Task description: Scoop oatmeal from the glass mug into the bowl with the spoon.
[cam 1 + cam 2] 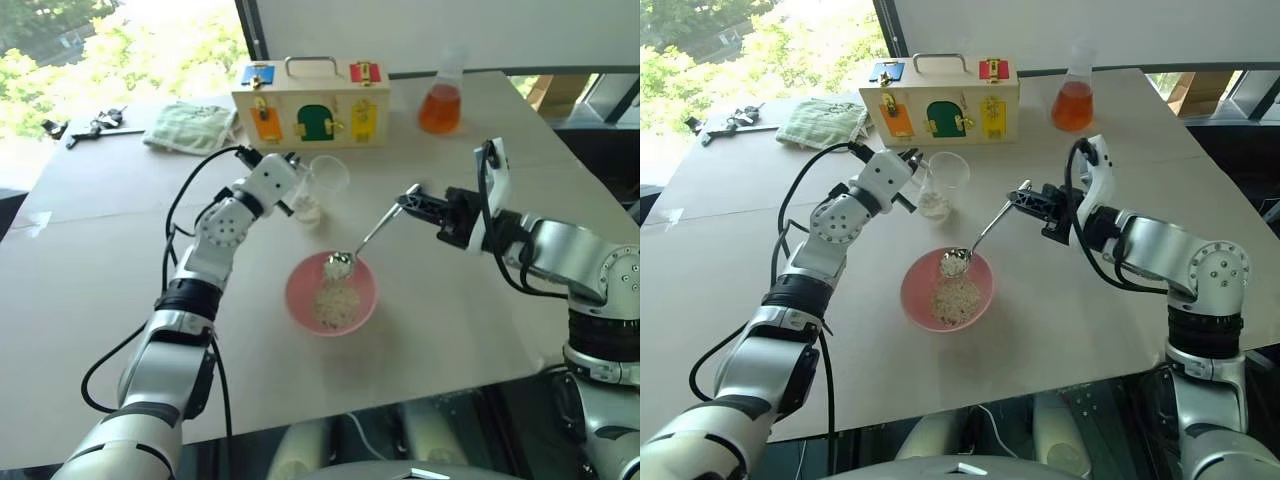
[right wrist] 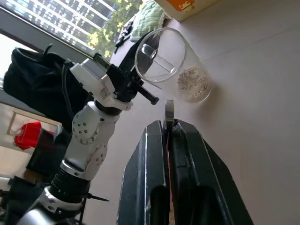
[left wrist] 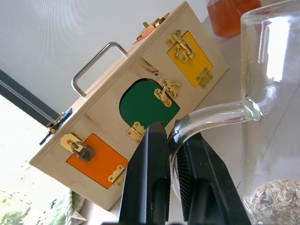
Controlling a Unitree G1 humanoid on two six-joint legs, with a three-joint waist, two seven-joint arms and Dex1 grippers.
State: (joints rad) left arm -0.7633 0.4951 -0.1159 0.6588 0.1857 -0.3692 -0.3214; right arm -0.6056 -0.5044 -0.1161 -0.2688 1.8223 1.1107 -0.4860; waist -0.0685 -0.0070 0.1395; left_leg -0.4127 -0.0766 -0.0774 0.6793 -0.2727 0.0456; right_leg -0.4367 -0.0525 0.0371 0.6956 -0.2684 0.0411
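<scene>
Oatmeal (image 1: 955, 298) lies as a pale heap in the pink bowl (image 1: 916, 300), near the desk's (image 1: 1080, 320) front edge; a lesser layer remains in the bottom of the glass mug (image 1: 940, 184), which stands at the bowl's 12 o'clock, just apart from it. The spoon (image 1: 975, 243) hangs over the bowl's far rim, its small bowl loaded with flakes, its handle rising toward 2 o'clock.

Right tool (image 1: 1025, 202) is clamped tight on the spoon handle's end. Left tool (image 1: 292, 197) is pinched narrow on the mug's glass handle, steadying it from the 9 o'clock side.

We judge the step in hand as the delivery: a loaded spoon over the bowl, not yet tipped. The next move calls for rolling the right wrist so the flakes fall inside the rim, then letting go of the spoon at the bowl.

Beyond the mug, at 12 o'clock: a wooden latch box (image 1: 940, 103). At 2 o'clock: a flask of orange liquid (image 1: 1073, 103).
</scene>
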